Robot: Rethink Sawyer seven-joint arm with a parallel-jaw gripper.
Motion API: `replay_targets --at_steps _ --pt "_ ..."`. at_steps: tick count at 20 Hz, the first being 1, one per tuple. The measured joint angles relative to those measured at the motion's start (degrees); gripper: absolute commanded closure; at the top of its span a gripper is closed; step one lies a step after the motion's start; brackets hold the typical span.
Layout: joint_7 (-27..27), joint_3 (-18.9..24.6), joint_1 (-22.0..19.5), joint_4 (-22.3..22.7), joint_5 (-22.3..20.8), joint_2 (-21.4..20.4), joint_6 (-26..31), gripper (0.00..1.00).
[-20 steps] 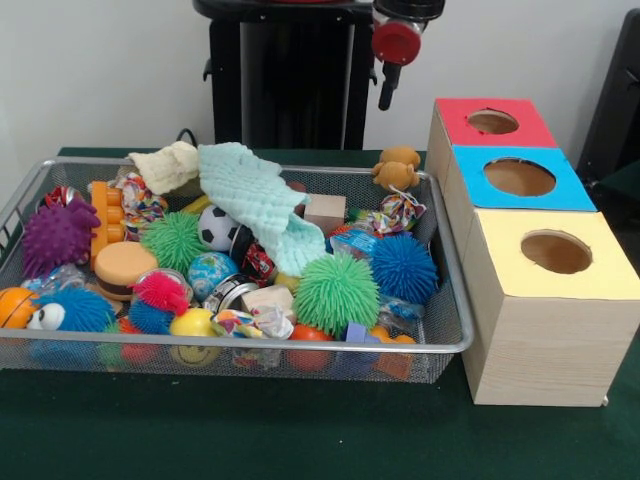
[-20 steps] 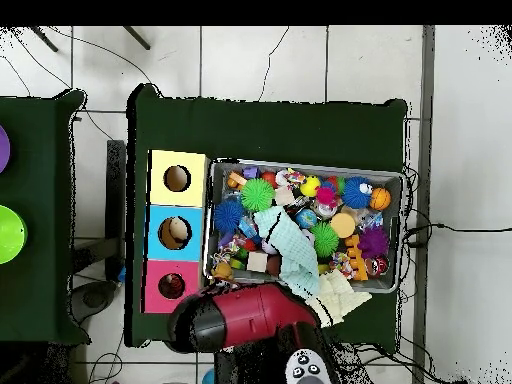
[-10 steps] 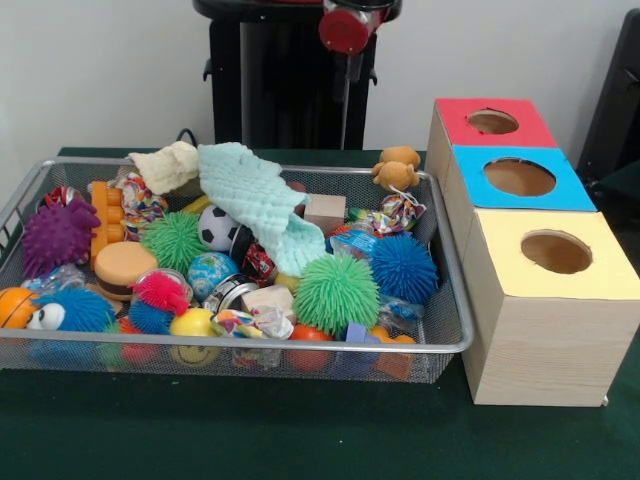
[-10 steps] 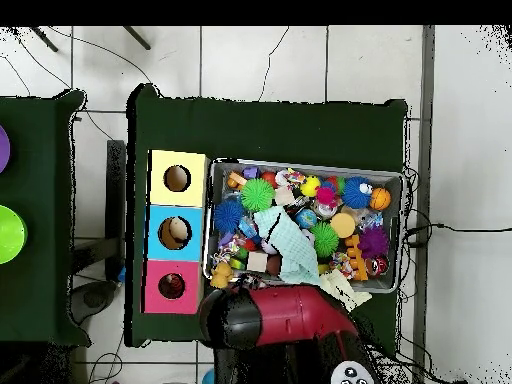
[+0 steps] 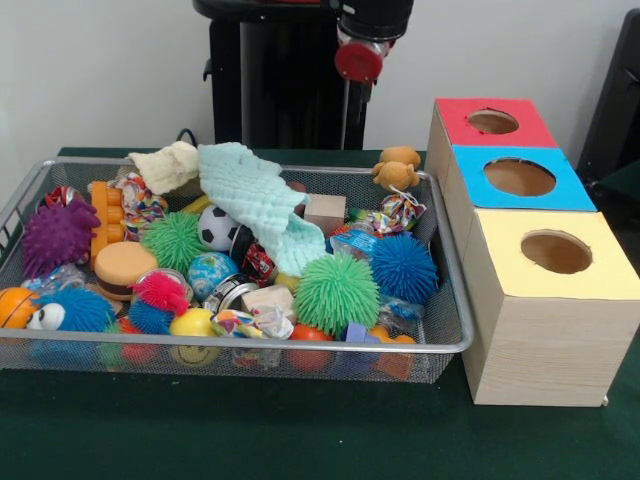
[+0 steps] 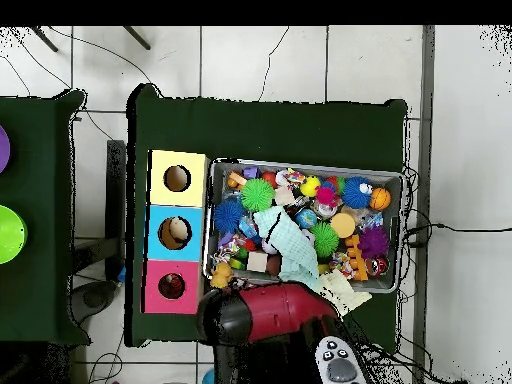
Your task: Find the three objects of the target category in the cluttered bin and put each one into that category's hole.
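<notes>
The silver wire-mesh bin (image 5: 300,346) is full of toys on the green table. A tan-orange plush bear (image 5: 396,168) sits at the bin's far right corner, by the rim; it also shows in the overhead view (image 6: 222,275). No striped tiger shows. The red-panelled hole (image 5: 492,121) tops the far end of the pale wooden box and shows in the overhead view too (image 6: 171,286). My gripper (image 5: 347,112) hangs high behind the bin's far edge, left of the bear and well above it. In the overhead view my red arm (image 6: 265,312) covers it.
The blue-panelled hole (image 5: 519,177) and the yellow-panelled hole (image 5: 556,251) lie nearer on the same box. A mint cloth (image 5: 255,200) drapes over the bin's middle. Green (image 5: 336,291), blue (image 5: 403,267) and purple (image 5: 58,236) spiky balls, rope toys and wooden blocks crowd the bin.
My arm swung left in the front view, from near the red hole toward the bin's far edge, then came slightly right and lower. The toys have not moved.
</notes>
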Motion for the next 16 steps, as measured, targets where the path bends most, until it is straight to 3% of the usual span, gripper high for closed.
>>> replay_targets --at_steps 9,16 --pt "0.0 3.2 -2.7 2.4 0.0 3.8 -8.0 0.00" --pt "0.0 5.8 -5.5 3.9 0.0 5.6 -11.1 0.00"
